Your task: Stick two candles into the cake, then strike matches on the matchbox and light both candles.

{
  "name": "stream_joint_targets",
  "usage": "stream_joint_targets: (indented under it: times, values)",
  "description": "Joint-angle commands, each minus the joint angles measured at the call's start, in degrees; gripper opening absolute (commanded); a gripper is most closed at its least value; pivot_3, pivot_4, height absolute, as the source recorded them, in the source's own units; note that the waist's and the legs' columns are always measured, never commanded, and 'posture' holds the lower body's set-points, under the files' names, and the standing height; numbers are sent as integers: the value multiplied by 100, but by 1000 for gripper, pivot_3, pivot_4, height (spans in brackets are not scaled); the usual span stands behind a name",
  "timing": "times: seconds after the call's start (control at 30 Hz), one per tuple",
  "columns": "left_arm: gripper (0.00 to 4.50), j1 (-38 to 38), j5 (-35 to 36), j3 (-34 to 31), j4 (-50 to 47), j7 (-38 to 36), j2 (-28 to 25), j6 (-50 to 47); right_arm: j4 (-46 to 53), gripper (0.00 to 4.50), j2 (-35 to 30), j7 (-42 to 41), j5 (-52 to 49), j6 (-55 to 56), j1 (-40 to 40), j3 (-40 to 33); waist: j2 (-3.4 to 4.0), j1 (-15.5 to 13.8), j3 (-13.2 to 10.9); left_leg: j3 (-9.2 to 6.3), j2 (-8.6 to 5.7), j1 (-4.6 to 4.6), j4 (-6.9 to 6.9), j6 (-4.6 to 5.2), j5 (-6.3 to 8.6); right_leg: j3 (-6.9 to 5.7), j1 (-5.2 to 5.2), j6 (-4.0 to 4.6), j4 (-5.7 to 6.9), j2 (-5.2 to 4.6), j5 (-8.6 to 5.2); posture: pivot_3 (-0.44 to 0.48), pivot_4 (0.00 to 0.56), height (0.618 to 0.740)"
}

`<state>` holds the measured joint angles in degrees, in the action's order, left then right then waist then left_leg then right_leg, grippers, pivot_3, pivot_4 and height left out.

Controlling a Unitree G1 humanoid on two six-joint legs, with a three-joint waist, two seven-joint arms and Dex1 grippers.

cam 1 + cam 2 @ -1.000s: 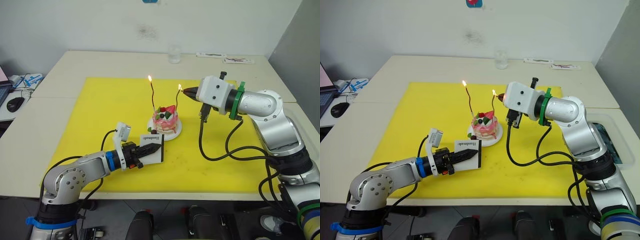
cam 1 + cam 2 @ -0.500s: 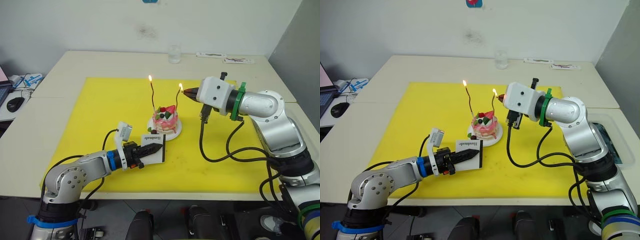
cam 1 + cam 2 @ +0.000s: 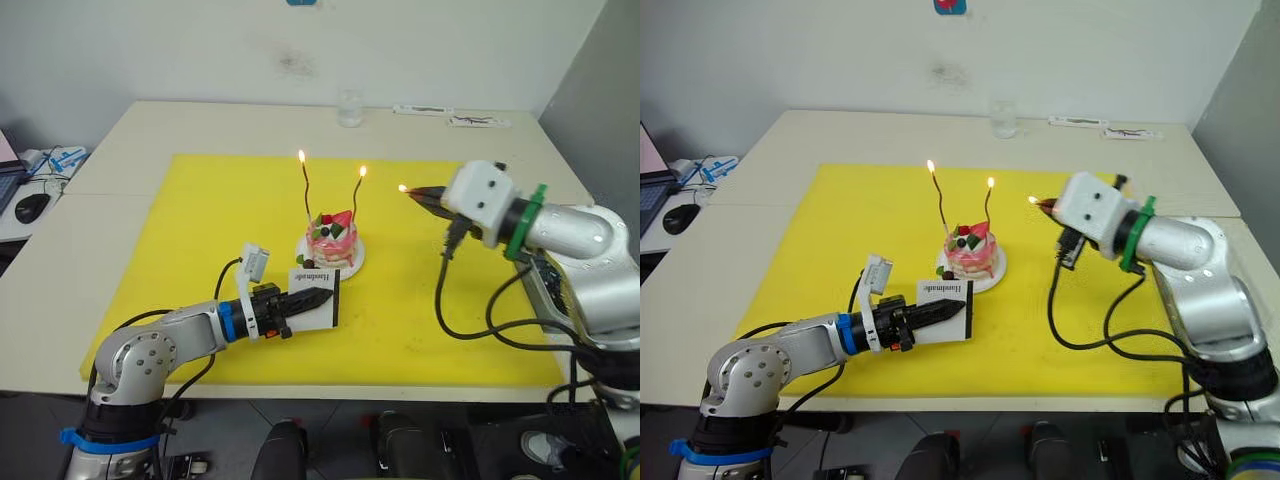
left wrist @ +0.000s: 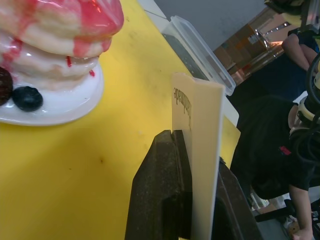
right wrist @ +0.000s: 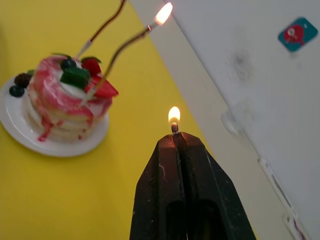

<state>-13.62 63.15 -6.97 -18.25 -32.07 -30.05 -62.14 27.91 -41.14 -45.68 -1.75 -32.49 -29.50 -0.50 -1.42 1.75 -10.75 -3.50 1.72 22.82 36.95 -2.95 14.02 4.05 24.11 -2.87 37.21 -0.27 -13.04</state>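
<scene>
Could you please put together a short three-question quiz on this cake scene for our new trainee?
1. True or false: both candles standing in the cake are lit.
2. What is the left gripper shut on? A) a candle B) the matchbox C) the plate
3. Fill in: the right gripper holds a burning ____, off to the cake's right.

Key: 1 true, a flame sits at each tip. 2 B, the white box stands on edge between its fingers, in front of the cake on the yellow mat. 3 match.
</scene>
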Motion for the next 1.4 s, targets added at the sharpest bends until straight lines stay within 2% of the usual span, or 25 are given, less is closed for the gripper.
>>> stream_joint_targets:
  times: [0.03,0.1,0.2,0.3,0.43,0.63,0.77,1.1,1.23,1.4]
  values:
    - [0,-57,188,-21,-229,-49,51,-8,495,18,-5,401,-191,-520,414,-958,0,-1,0,0,0,-1,1,0,0,1,0,3,0,0,-2,0,150,740]
    - [0,-73,211,38,-240,-19,151,-3,589,18,44,605,-181,-710,1091,-1625,-1,-11,0,-1,0,-1,2,0,0,0,-3,4,0,0,-2,0,150,740]
    - [0,-90,260,115,-266,45,287,-16,560,18,108,808,-179,-752,1906,-2263,0,-22,1,5,-2,2,4,0,0,5,-4,3,-6,-1,-2,0,150,740]
    - [0,-76,227,213,-265,44,378,-8,308,18,220,1118,-138,-735,2391,-2667,2,4,2,11,-3,0,3,0,0,10,-3,4,-7,-2,-3,0,150,740]
    - [0,-139,181,291,-197,55,462,17,-247,18,210,1518,-31,-700,2612,-2875,3,43,2,17,-2,-14,4,1,-1,17,-6,18,-1,0,-6,0,150,740]
    - [0,-190,120,346,-159,72,543,41,-833,18,158,1929,-38,-949,2487,-2763,7,48,4,19,-2,-16,7,8,-6,20,-7,21,0,2,2,0,150,740]
    - [0,-143,127,314,-197,106,540,52,-910,898,114,2137,6,-795,2422,-2771,8,48,5,19,-2,-14,5,8,-6,20,-6,22,-1,2,2,0,150,740]
    - [0,-87,113,279,-203,144,495,62,-686,4467,66,2140,-95,-394,2497,-2873,8,43,5,20,-2,-10,4,8,-6,21,-6,22,-6,2,1,0,150,740]
    - [0,-137,240,290,-225,268,484,-119,-348,4467,-123,1595,-414,81,2643,-2840,8,44,5,20,-2,-11,4,9,-6,20,-6,22,-5,2,1,0,150,740]
    - [0,-310,439,358,-223,732,548,-537,553,4467,-614,327,-1292,46,3061,-2528,8,34,5,18,-2,-11,4,9,-6,18,-7,21,-7,2,1,0,150,740]
